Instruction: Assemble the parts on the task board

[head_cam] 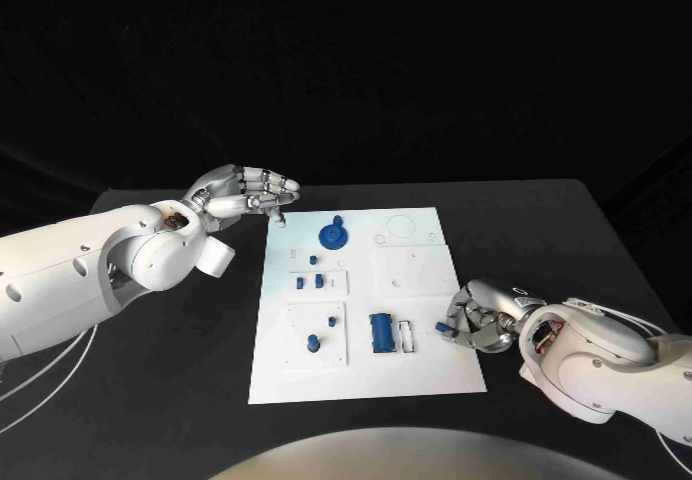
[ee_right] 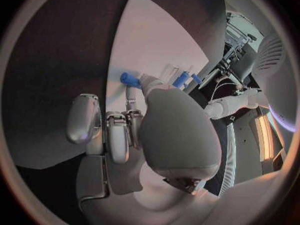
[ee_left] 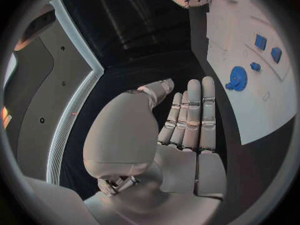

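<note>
the task board [head_cam: 368,375] lies in the middle of the black desk [head_cam: 173,390], its long side running near to far. at its right edge, toward the near end, the right hand [head_cam: 477,318] moves above the board with its fingers curled inward; a small blue part [head_cam: 444,327] sits at its fingertips, and in the right wrist view that blue part [ee_right: 130,79] shows pinched between thumb and finger above the white board [ee_right: 156,45]. just left of that hand a long blue block [head_cam: 382,331] stands in a recess of the board, beside a white slot. further left two small blue pegs [head_cam: 315,343] sit in a square plate. a little farther, two small blue pieces [head_cam: 309,283] sit side by side in another square plate. beyond them a round blue gear [head_cam: 333,235] lies near the board's far left corner; the left wrist view shows the same gear [ee_left: 237,78]. at that far left corner the left hand [head_cam: 248,195] hovers with its fingers straight and close together, holding nothing, fingertips [ee_left: 201,87] near the board's edge.
</note>
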Motion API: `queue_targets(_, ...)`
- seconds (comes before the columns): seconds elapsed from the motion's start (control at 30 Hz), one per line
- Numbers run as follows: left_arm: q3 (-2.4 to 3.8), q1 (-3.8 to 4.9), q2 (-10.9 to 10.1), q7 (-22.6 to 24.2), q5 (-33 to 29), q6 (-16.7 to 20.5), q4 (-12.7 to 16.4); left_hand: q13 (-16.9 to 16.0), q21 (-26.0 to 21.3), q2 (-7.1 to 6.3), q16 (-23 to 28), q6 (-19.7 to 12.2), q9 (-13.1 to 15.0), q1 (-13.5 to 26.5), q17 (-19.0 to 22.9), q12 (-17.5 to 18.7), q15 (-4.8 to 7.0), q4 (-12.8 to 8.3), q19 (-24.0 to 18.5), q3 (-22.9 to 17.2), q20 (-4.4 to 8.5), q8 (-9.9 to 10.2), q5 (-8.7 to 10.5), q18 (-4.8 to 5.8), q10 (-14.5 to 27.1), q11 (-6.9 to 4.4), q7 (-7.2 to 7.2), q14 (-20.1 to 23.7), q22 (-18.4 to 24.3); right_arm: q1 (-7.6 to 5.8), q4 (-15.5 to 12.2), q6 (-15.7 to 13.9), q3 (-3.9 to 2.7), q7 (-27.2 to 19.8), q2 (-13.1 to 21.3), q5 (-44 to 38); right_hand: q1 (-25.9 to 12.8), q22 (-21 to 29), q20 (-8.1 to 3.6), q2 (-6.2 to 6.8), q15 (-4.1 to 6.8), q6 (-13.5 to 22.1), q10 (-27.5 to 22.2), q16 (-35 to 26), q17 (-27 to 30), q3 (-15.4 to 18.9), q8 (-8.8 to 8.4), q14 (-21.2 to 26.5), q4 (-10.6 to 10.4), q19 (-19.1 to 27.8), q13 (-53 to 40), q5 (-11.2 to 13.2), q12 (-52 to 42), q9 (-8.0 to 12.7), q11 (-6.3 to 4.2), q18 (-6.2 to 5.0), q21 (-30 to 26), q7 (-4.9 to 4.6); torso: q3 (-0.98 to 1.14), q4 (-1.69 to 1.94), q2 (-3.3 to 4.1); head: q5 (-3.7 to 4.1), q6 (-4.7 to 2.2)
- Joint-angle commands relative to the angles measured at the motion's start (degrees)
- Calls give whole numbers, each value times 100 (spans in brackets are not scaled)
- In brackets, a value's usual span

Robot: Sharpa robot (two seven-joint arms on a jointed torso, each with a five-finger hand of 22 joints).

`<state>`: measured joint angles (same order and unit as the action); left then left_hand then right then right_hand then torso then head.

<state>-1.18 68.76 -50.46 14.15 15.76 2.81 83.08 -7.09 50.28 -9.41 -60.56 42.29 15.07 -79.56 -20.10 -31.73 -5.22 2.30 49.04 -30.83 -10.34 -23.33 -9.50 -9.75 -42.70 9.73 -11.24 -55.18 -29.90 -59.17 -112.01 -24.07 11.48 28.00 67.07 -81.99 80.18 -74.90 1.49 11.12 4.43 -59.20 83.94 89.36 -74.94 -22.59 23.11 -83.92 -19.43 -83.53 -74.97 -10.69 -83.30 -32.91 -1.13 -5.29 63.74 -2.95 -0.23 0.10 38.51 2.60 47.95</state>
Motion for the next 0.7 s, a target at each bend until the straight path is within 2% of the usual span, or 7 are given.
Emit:
queue_targets(0.03,4,2,7,30,-26,-34,16,6,-26,-12,-34,-44,-5,13,8,-34,0,20,-23,-12,-5,-22,-17,-80,31,14,-227,43,5,-27,-106,-488,5,-78,8,740,-208,-697,-14,-10,48,36,344,19,-1379,-1036,93,-582,938,-51,-1078,28,-25,-147,-34,74,22,17,-4,-2,-2,-2,4)
queue_targets(0.2,4,2,4,22,-26,-38,17,6,-26,-12,-34,-44,-5,13,8,-34,0,20,-23,-12,-5,-22,-17,-80,31,14,-227,43,5,-79,-246,-835,2,-251,7,1334,-446,-702,-20,-9,52,53,350,20,-1382,-1144,130,-582,940,-54,-1085,38,-33,-208,-37,74,11,21,-11,1,-1,4,16)
queue_targets(0.23,4,2,2,17,-26,-41,18,6,-26,-12,-34,-44,-5,13,8,-34,0,20,-23,-12,-5,-22,-17,-80,31,14,-227,43,5,-85,-268,-863,2,-272,-1,1454,-682,-698,-14,-39,40,61,349,20,-1382,-1144,123,-582,802,-51,-1084,46,-29,-214,-22,72,-10,5,-11,0,-1,2,15)
queue_targets(0.27,4,2,1,14,-26,-44,18,6,-26,-12,-34,-44,-5,13,8,-34,0,20,-23,-12,-5,-22,-17,-80,31,14,-227,43,5,-87,-280,-873,1,-282,-8,1519,-768,-697,-12,-23,38,60,350,21,-1385,-1142,122,-583,768,-50,-1085,47,-30,-219,-23,71,-21,6,-11,1,0,-4,16)
queue_targets(0.37,4,2,-3,5,-26,-51,21,6,-26,-12,-34,-44,-5,13,8,-34,0,20,-23,-12,-5,-22,-17,-80,31,14,-227,43,5,-95,-316,-874,1,-308,-67,1777,-958,-700,-11,42,39,35,351,20,-1382,-1064,132,-582,715,-52,-1087,69,-31,-237,-23,70,-24,8,-7,-1,3,-8,21)
queue_targets(0.7,4,3,-24,-5,-25,-78,49,11,-23,-10,-38,-51,-8,4,10,-45,1,18,-21,-21,-3,-33,-19,-80,42,15,-229,45,4,-40,-264,-653,1,-302,-324,2189,-1147,-703,-13,36,42,9,366,23,-1392,-971,131,-585,649,-55,-1110,73,-64,-250,-25,69,-33,11,-3,6,4,-26,45)
